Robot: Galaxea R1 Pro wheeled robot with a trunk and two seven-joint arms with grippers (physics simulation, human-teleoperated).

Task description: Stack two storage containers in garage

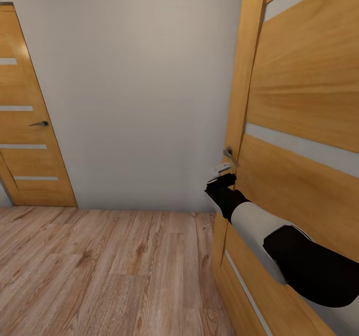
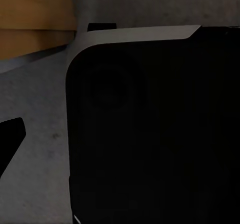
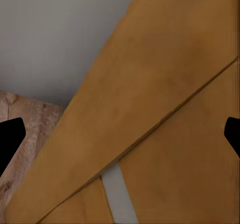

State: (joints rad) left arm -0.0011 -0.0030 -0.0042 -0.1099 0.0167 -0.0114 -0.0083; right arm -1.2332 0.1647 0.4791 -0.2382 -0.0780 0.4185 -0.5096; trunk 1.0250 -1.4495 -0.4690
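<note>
- The robot is on its way. It stands on a light wood-plank floor point(image 1: 99, 271) in front of an orange-brown door point(image 1: 304, 96) with pale glass slits. I think the step in hand is getting this door open so it can pass through.
- At about 4 o'clock in the head view, the right arm point(image 1: 269, 236) reaches forward and up toward the door.
- The right gripper point(image 1: 223, 182) sits at the door's edge, just under the metal handle point(image 1: 229, 155). It looks to be touching or almost touching the handle, but I cannot tell which.
- In the right wrist view, the two dark fingertips point(image 3: 10, 144) stand far apart with only door wood between them. So the claw is open and holds nothing.
- The left wrist view looks onto a dark robot part point(image 2: 150, 134). I cannot tell if the left claw is open or closed.
- Next, I think the claw must catch the handle and swing the door.
- Farther off, at 9 o'clock, a second door point(image 1: 27, 126) stands shut in the white wall point(image 1: 139, 91).
- The two storage containers are somewhere else.
</note>
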